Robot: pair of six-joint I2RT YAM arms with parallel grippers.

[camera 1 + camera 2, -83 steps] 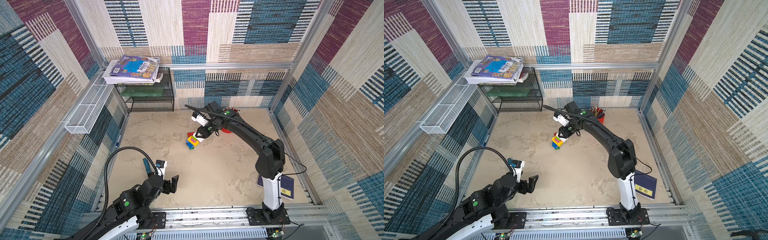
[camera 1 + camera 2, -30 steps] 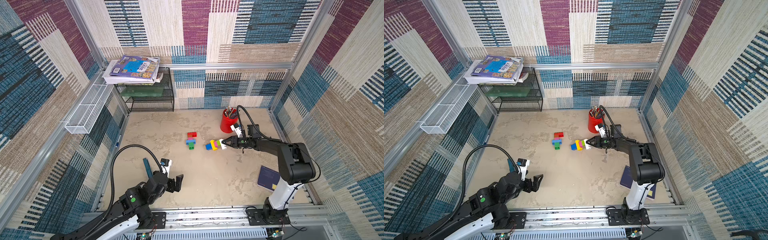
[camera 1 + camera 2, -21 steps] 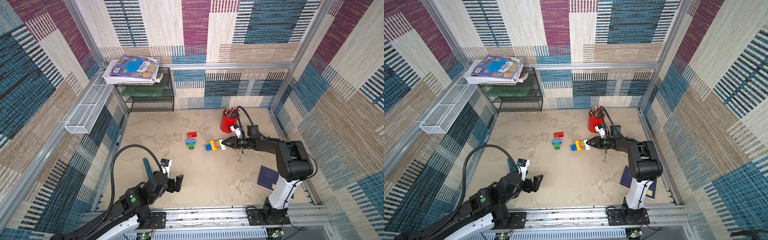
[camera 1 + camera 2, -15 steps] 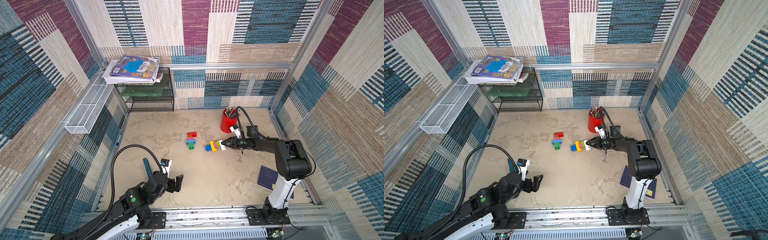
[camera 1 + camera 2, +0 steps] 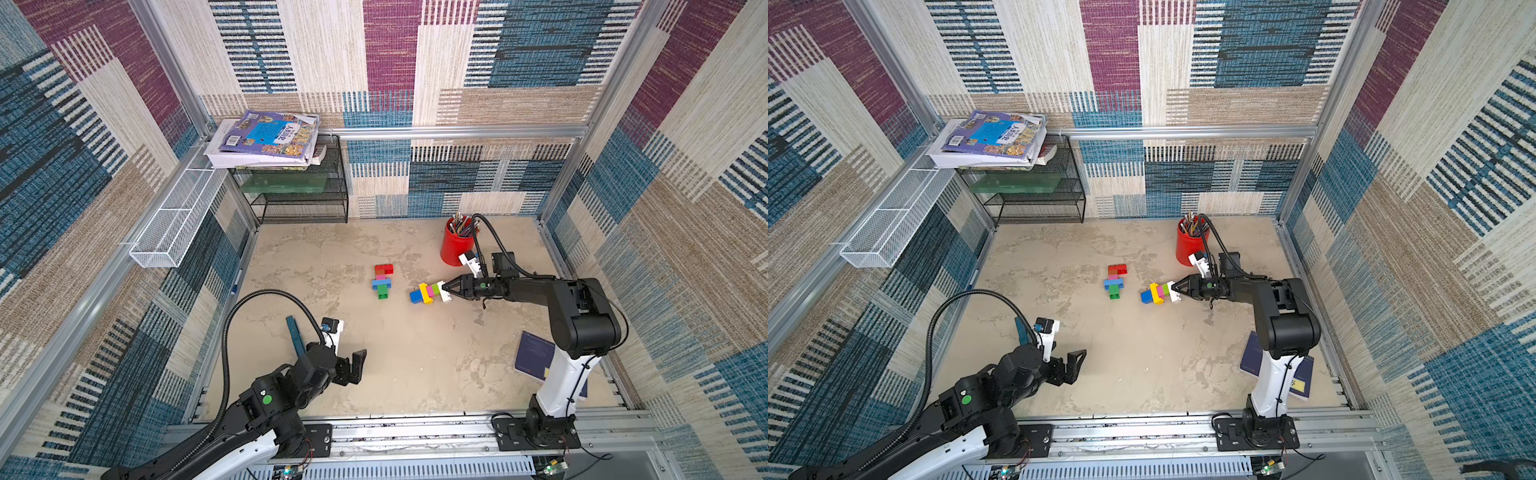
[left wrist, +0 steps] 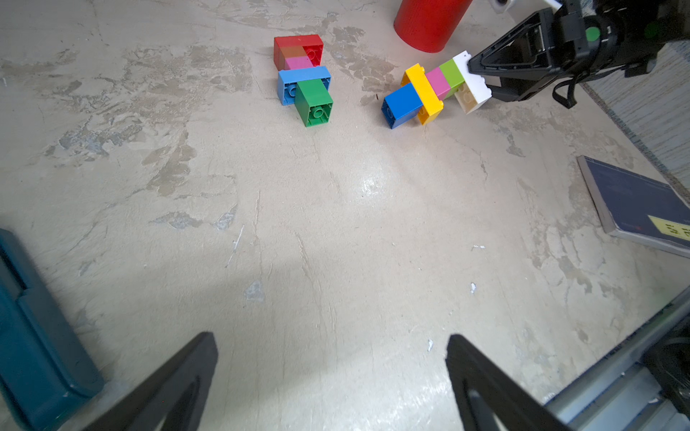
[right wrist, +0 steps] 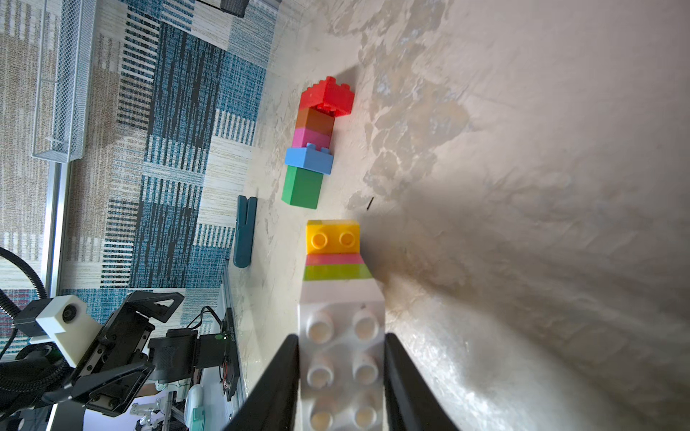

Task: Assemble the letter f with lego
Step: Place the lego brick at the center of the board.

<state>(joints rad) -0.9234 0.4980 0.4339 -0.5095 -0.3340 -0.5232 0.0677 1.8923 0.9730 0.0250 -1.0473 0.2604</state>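
Right gripper (image 5: 444, 291): right of centre in a top view; jaws flank the white brick (image 7: 341, 354), close against both its sides, holding it.
Five-brick row (image 5: 428, 291): blue, yellow, pink, green and white, joined, held off the table (image 5: 415, 365) by the right gripper just right of centre.
Second lego stack (image 5: 382, 281): red, orange, pink, blue and green, lying at centre, apart from the row.
Left gripper (image 6: 330, 337): lower left of centre in the top views; jaws spread wide, nothing between them.
Red pen cup (image 5: 455, 249): upright, above the right gripper in the frame.

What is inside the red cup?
Pens and pencils stand in the red cup, their ends above the rim. The cup's wall hides their lower parts.
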